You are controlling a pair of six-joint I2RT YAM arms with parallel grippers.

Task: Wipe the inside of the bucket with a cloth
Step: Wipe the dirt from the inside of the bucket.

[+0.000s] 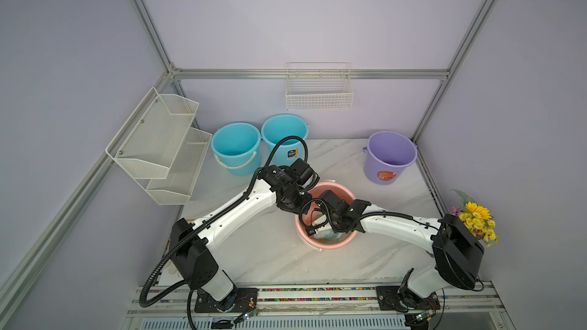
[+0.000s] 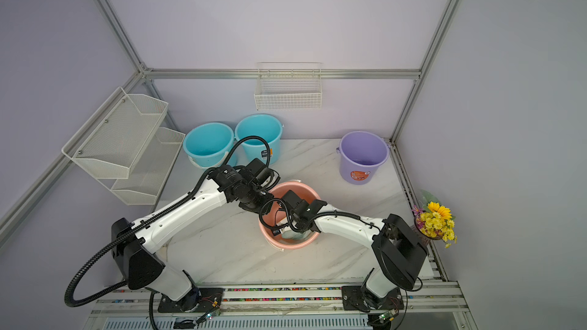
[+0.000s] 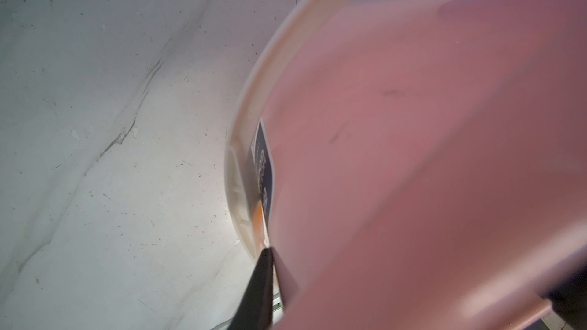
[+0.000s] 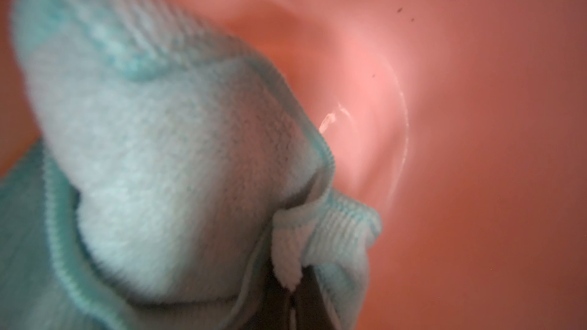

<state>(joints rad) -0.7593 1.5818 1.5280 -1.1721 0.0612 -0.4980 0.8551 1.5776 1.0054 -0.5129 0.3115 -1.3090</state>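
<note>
Round bucket (image 1: 321, 246): smooth pink plastic, upright on the marble-look table (image 1: 254, 258); a cream handle (image 3: 254, 90) band curves round its outer wall, w/ a navy label (image 3: 263, 166) beneath.

L gripper (image 3: 272, 250) is at the bucket's rim on the L arm's side, jaws nearly together, pinching the thin wall; only one black finger (image 3: 262, 284) shows, flat on the outside; the inner one is hidden by the wall.

R gripper (image 4: 293, 300) is down inside the bucket, jaws fully closed on a bunched fold of the cloth (image 4: 158, 169). The cloth is pale mint, fluffy microfibre w/ a ribbed stitched hem, crumpled into a soft lump low in the bucket; can't tell if it presses the wall.

The inner wall is glossy, w/ a few dark specks (image 4: 398, 10) and a curved shine line near the btm.

Behind the bucket: two blue buckets (image 1: 235, 149) side by side; a purple bucket (image 1: 390, 157) toward the R arm's side; all well apart from it. Yellow flowers (image 1: 476, 220) sit beyond the R arm. A white mesh shelf (image 1: 158, 141) and wire basket (image 1: 319, 90) hang on the walls, above and behind the bucket.
</note>
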